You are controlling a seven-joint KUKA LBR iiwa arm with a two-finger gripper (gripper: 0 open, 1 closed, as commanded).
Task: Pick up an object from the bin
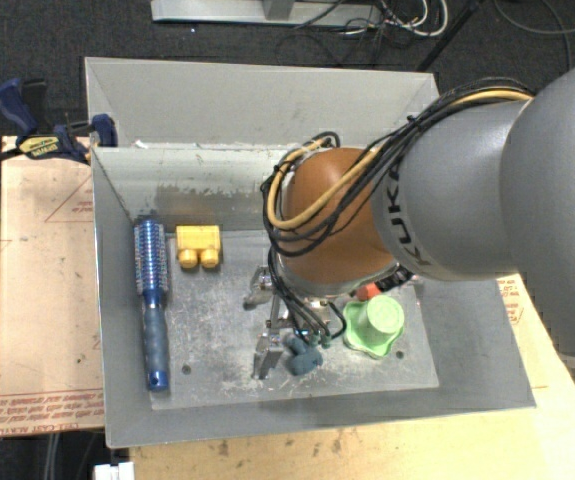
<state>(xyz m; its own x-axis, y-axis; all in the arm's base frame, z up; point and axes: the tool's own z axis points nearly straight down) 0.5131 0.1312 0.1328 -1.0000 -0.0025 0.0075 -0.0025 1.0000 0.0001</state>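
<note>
Teal piece (304,359) lies near bin (112,298) front, just beside gripper (269,340), next to green cup (374,324). Grip state: we cannot tell. Risk: we nudge piece aside or snag cup.

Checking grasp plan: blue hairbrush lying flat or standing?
Lying flat. The blue hairbrush lies full length on the bin floor along its left wall, bristle head toward the far wall.

A blue hairbrush (151,298) lies lengthwise at the left, its bristled head toward the back and its handle toward the front. Just right of the head sits a yellow block (198,246). Well apart to the right rests a light green cup (372,326), with a small red thing (367,291) just behind it.
</note>
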